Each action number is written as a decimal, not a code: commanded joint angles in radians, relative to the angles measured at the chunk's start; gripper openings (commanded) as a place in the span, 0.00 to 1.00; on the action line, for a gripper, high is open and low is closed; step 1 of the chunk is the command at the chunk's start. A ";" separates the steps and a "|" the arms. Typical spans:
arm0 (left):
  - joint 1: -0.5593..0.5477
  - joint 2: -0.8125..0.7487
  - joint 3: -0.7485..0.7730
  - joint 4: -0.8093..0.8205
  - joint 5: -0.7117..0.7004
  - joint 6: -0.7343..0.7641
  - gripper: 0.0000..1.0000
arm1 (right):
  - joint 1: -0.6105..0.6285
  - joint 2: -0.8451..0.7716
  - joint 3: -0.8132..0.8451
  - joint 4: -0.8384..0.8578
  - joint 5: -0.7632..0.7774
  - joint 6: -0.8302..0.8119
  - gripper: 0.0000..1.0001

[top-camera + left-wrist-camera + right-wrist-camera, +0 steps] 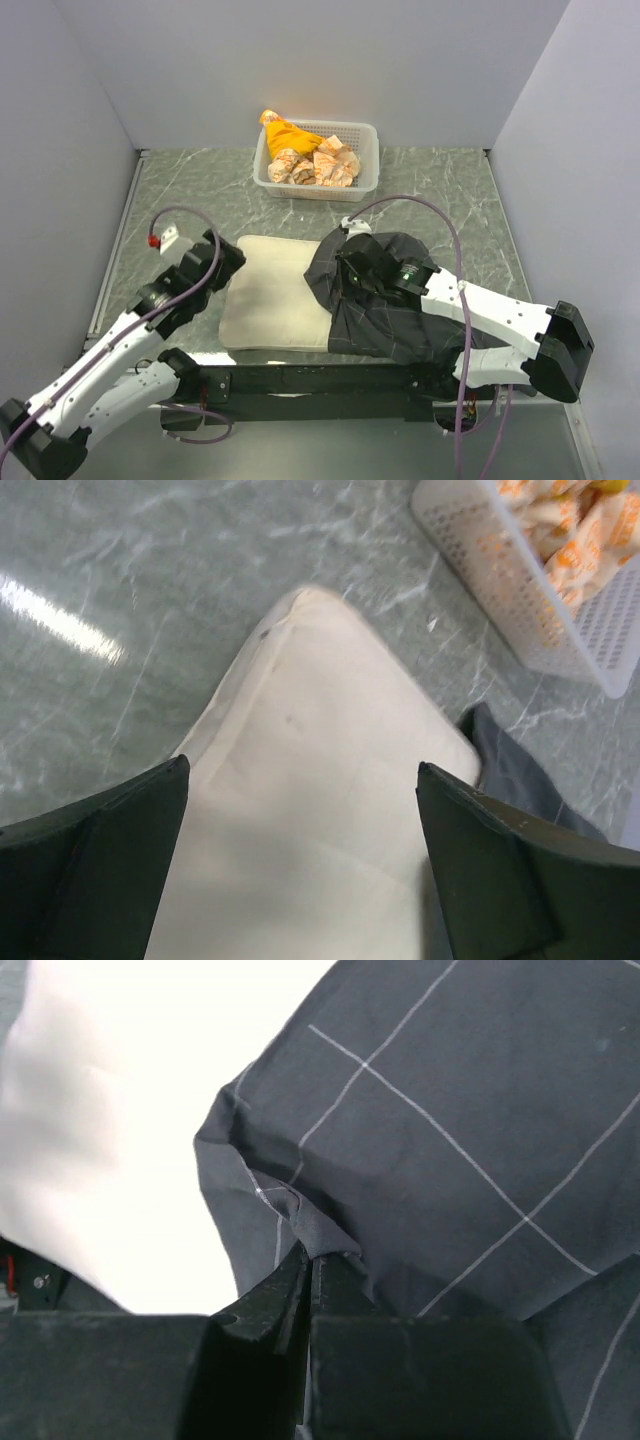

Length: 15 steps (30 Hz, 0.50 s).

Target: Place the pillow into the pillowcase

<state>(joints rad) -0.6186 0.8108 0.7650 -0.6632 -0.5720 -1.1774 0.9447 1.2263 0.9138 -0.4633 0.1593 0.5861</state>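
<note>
The right gripper (pixel 310 1260) is clamped on a fold of the soft, checked charcoal pillowcase (pixel 370 330), centre right, which is draped over the end of the flat cream pillow (pixel 275 290). The left gripper (pixel 302 770) gapes wide above the pillow's corner. Beyond, at top centre, stands a perforated white basket (pixel 310 192).

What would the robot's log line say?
left jaws: open above soft cream rectangular pillow | right jaws: shut on dark grey checked fabric pillowcase | pillow: one end covered

Grey-green stone-look table (pixel 450 200). Cream pillow (pixel 275 290) flat on it, right under left claw (pixel 228 265). Dark checked pillowcase (pixel 390 320) heaped around right claw (pixel 310 1257), partly over pillow. White basket (pixel 365 185) far past both claws.
</note>
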 commanded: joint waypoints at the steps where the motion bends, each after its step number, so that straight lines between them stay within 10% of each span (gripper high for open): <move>1: 0.002 -0.090 -0.173 -0.053 0.116 -0.117 0.99 | -0.012 -0.031 0.059 0.051 -0.032 -0.026 0.00; 12: -0.053 -0.153 -0.417 0.254 0.260 -0.119 0.96 | -0.009 -0.042 0.223 -0.024 -0.079 -0.069 0.00; 15: -0.061 -0.159 -0.445 0.546 0.479 -0.009 0.36 | 0.000 0.004 0.342 -0.072 -0.081 -0.092 0.00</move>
<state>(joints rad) -0.6575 0.6624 0.3481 -0.4881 -0.3614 -1.3205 0.9428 1.2179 1.0809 -0.5461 0.0742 0.5362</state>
